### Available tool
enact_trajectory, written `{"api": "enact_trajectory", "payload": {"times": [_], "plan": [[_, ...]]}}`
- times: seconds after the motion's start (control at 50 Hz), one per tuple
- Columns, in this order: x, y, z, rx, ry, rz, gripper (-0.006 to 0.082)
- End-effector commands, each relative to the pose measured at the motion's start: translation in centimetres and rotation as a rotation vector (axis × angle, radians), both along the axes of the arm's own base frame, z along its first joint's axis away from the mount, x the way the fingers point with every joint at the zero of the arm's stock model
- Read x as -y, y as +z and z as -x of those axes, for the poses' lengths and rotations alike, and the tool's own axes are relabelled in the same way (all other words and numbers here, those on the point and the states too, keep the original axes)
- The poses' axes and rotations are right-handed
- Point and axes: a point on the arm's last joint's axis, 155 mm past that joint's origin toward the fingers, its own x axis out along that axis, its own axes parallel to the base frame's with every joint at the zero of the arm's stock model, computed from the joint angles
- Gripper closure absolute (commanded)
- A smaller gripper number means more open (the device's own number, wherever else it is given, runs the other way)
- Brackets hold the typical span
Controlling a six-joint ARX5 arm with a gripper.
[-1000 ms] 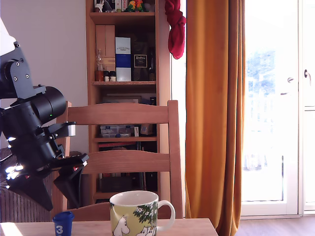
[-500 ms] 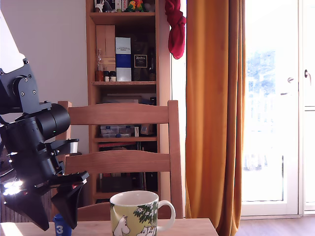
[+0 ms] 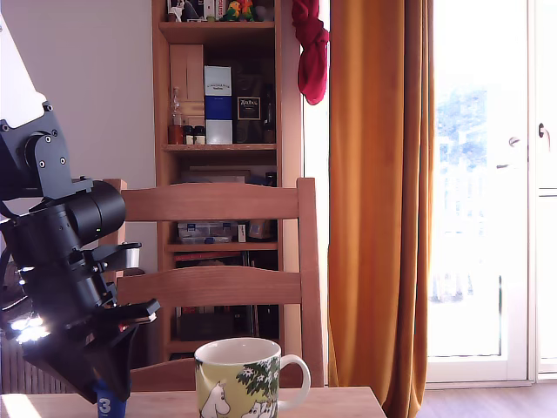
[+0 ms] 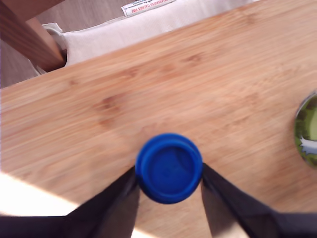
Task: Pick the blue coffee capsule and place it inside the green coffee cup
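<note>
Blue coffee capsule (image 4: 169, 167) upright on wooden table (image 4: 208, 89); gripper (image 4: 169, 184) fingers flank it, spread, contact unclear; green coffee cup (image 3: 240, 380) stands apart.

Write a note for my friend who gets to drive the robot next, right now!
Gripper: down at the table, a finger on each side of the capsule; can't tell whether it grips yet.
Capsule: upright on the table, to the exterior view's left of the cup.
Cup: upright, inside can't be seen.
Done: lined up.
Left: grip, lift, carry across, drop in the cup.
</note>
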Motion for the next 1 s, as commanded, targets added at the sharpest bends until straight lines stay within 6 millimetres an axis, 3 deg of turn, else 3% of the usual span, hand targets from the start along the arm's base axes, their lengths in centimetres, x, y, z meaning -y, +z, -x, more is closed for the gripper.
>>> {"api": "enact_trajectory", "payload": {"times": [0.0, 0.18, 0.62, 0.76, 0.98], "plan": [[0.4, -0.2, -0.4, 0.000, -0.010, 0.008, 0.0533], [1.6, 1.7, -1.4, 0.008, -0.023, 0.056, 0.0533], [7.5, 10.6, -1.6, 0.102, -0.121, 0.271, 0.0533], [9.4, 11.7, -0.4, 0.093, -0.162, 0.318, 0.0533], [12.2, 11.5, 1.9, 0.058, -0.227, 0.320, 0.0533]]}}
